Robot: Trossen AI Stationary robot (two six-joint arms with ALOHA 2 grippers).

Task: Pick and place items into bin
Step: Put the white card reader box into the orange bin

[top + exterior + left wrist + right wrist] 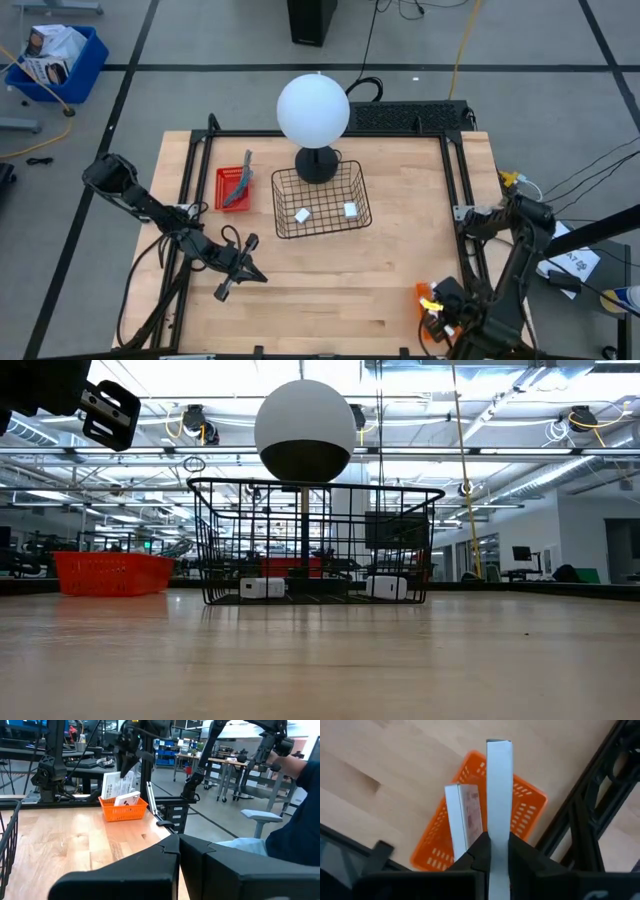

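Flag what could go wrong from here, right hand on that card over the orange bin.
1. The right hand pinches the card only at its top edge, so it may slip or swing in transit.
2. A second card stands close beside it in the orange bin; lifting could drag or tip it.
3. The wire basket sits right against the lamp, so a drop there risks bumping the globe.

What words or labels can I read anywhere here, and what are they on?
No text reads clearly.
Standing card in the orange basket: print blurred.
Held card in the right gripper: seen edge-on, no print visible.
Paper sheet beside the table: letters too small.
Packages in the blue bin: too small.
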